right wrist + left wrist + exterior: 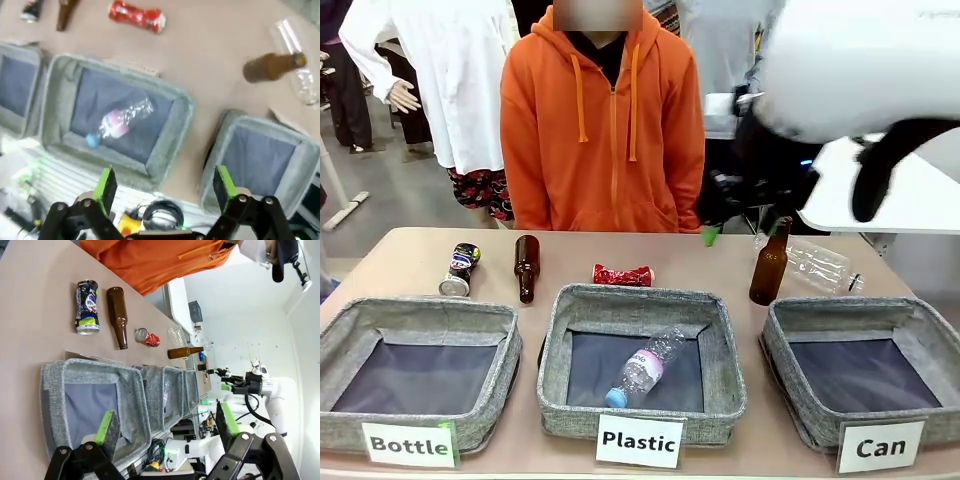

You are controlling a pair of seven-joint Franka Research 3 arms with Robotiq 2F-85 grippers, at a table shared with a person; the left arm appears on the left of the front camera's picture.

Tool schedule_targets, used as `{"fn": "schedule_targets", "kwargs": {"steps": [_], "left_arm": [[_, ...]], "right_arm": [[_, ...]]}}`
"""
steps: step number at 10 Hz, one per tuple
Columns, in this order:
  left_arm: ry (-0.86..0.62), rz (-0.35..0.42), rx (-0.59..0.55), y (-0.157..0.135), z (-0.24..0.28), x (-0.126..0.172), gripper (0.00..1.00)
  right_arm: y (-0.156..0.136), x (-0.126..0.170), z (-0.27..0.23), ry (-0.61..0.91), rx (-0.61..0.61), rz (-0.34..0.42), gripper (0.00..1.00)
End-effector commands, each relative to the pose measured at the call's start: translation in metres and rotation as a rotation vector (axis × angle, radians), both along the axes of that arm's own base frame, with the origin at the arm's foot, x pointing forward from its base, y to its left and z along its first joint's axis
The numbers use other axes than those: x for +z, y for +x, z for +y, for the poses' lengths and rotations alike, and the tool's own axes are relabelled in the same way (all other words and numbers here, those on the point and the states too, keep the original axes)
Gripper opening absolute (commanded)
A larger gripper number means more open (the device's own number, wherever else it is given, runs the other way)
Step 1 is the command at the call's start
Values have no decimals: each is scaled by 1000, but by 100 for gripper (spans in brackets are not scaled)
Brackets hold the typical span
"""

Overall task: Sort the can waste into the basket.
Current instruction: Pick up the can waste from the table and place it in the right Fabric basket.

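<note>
1. No cans sorted yet: the Can basket (840,312), lower right in the front view, sits empty.
2. The red can (623,274) lies crushed at centre, just behind the Plastic basket (640,297). The black can (459,269) lies at the left, near a brown bottle (526,267). Both are left to do.
3. Left gripper (166,421): spread wide, pinching nothing, on the near side of the Bottle basket (90,375). Right gripper (165,185): likewise spread and empty, high above the baskets.
4. The table (720,258) is plain tan and smooth.
5. A person in an orange hoodie (605,130) waits at the far edge. The white blur at upper right is probably the right arm, too smeared to be sure.
</note>
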State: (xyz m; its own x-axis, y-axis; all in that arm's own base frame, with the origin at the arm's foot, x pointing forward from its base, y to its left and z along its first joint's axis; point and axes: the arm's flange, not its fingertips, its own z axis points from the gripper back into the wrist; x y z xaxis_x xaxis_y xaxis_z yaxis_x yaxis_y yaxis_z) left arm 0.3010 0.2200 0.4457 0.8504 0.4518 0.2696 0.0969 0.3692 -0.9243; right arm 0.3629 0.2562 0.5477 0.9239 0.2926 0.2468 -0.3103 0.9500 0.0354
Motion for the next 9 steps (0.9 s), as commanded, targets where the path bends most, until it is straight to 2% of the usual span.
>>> {"fn": "schedule_targets", "kwargs": {"steps": [1,2,3,4,5,6,8,9], "left_arm": [[-1,-25,-9,-2,1,1,100],[-1,-25,-9,-2,1,1,100],[-1,-25,-9,-2,1,1,100],[-1,-25,-9,-2,1,1,100],[-1,-25,-9,-2,1,1,100],[-1,-25,-9,-2,1,1,100],[-1,-25,-9,-2,1,1,100],[-1,-25,-9,-2,1,1,100]], "right_arm": [[16,-11,19,-49,-36,-44,100],[14,-17,21,-8,-33,-59,100],[4,-14,-7,-5,95,31,100],[15,-22,25,-36,2,-26,100],[16,-24,21,-29,24,-11,100],[25,-17,15,223,-462,-137,100],[63,-32,52,347,-571,-146,100],[76,-41,71,298,-590,-108,100]]}}
